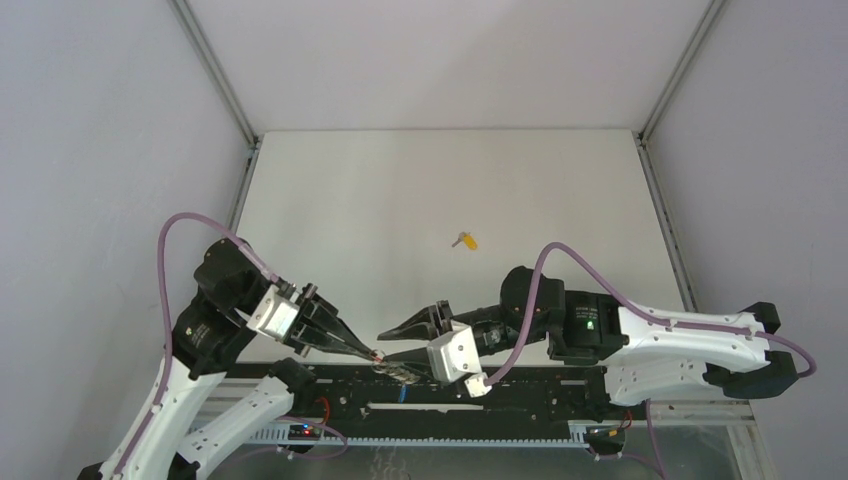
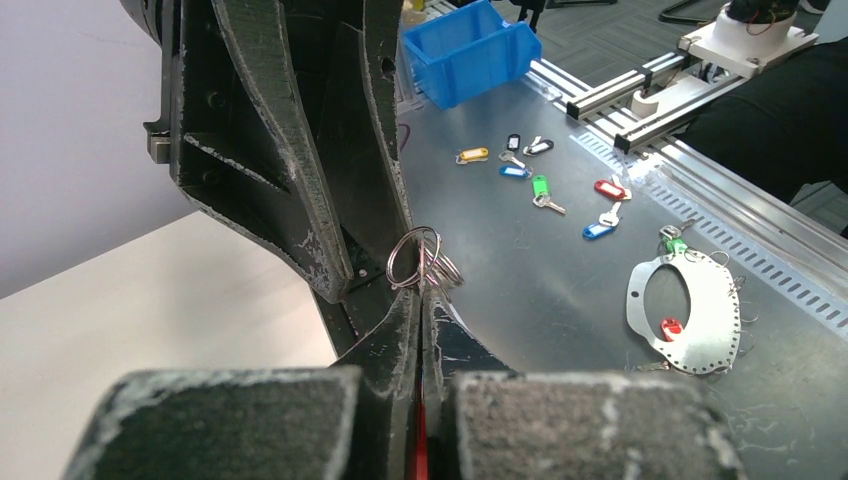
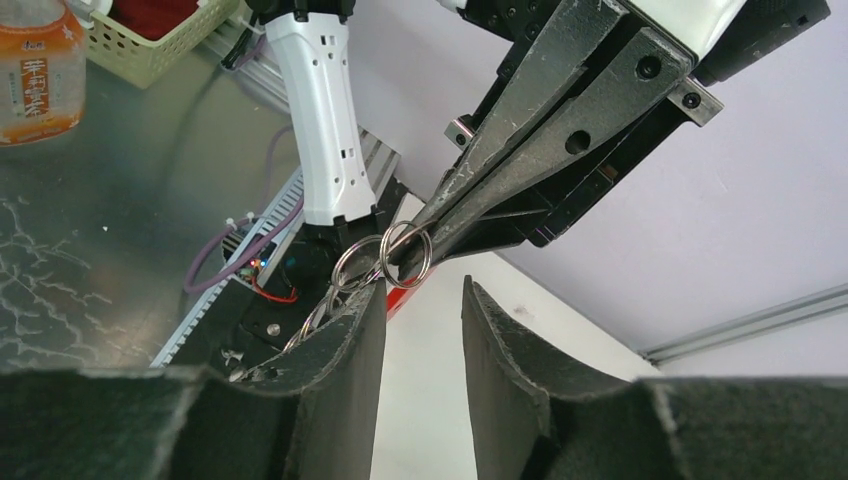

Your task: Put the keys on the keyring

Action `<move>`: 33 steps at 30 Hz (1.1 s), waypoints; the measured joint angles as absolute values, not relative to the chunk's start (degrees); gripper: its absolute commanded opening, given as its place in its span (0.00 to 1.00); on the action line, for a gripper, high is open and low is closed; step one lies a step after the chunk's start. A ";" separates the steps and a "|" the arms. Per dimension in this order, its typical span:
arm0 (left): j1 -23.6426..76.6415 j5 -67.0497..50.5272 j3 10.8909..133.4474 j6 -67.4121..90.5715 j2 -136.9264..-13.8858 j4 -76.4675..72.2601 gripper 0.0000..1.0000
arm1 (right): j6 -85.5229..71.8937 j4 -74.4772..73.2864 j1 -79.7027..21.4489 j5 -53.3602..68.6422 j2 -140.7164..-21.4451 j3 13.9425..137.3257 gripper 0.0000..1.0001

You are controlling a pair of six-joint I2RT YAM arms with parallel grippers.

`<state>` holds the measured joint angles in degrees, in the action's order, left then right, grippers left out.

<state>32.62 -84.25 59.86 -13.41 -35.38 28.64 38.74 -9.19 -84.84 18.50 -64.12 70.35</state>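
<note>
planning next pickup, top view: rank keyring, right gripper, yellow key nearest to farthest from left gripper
1. keyring, pinched in the jaws of the left gripper.
2. right gripper, just to its right.
3. yellow key, well beyond, up and right.

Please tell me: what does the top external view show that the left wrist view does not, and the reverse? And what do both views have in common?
Only the top external view shows the yellow key, which lies alone on the white table, apart from both grippers. Only the left wrist view shows a blue bin and several coloured key tags on a grey metal surface beyond the table. Both show the left gripper shut on the keyring, with the right gripper open close beside it.
</note>
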 measured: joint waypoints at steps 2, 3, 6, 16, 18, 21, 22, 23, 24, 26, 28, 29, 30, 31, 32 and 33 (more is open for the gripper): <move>32.62 -84.36 59.86 -13.39 -35.38 28.64 0.00 | 38.74 -8.64 -85.06 18.46 -64.05 70.08 0.38; 32.62 -84.34 59.86 -13.39 -35.38 28.62 0.00 | 38.70 -8.23 -85.19 18.44 -64.05 70.00 0.36; 32.62 -84.34 59.86 -13.30 -35.38 28.60 0.00 | 38.65 -7.27 -85.30 18.26 -64.05 69.93 0.31; 32.62 -84.38 59.86 -12.80 -35.38 28.58 0.00 | 38.63 -5.32 -85.69 18.17 -64.05 69.91 0.11; 32.62 -84.38 59.86 -12.49 -35.35 28.58 0.00 | 38.61 -5.37 -85.69 18.35 -64.05 69.91 0.07; 32.62 -84.34 59.86 -12.45 -35.35 28.49 0.00 | 38.52 -5.56 -85.71 18.76 -64.05 69.89 0.00; 32.62 -84.31 59.86 -12.45 -35.35 28.40 0.00 | 38.54 -5.63 -85.76 18.87 -64.05 69.91 0.00; 32.62 -84.31 59.86 -12.43 -35.35 28.38 0.00 | 38.50 -5.78 -85.78 19.05 -64.05 69.91 0.00; 32.62 -84.29 59.86 -12.40 -35.35 28.38 0.00 | 38.48 -5.93 -85.78 19.18 -64.07 69.91 0.00; 32.62 -84.16 59.86 -12.27 -35.35 28.42 0.01 | 38.28 -6.52 -85.80 19.53 -64.07 69.95 0.00; 32.62 -83.72 59.86 -12.01 -35.33 28.42 0.06 | 37.23 -7.31 -85.69 19.57 -64.25 70.52 0.00; 32.62 -83.33 59.81 -12.01 -35.20 28.42 0.12 | 36.38 -7.77 -85.41 19.57 -64.45 71.00 0.00; 32.62 -82.65 59.77 -12.01 -35.00 28.40 0.15 | 35.05 -8.32 -84.82 19.62 -64.66 71.59 0.00; 32.62 -81.71 59.72 -12.05 -34.70 28.36 0.15 | 33.19 -8.78 -84.01 19.84 -64.93 72.14 0.00; 32.62 -80.44 59.68 -12.05 -34.30 28.25 0.16 | 31.38 -9.13 -83.22 20.25 -65.17 72.49 0.00; 32.62 -79.31 59.42 -12.08 -33.80 28.25 0.18 | 29.30 -9.23 -82.37 20.86 -65.39 72.69 0.00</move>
<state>32.62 -79.31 59.42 -12.08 -33.80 28.25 29.30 -9.23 -82.37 20.86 -65.39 72.69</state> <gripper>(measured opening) 0.147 0.007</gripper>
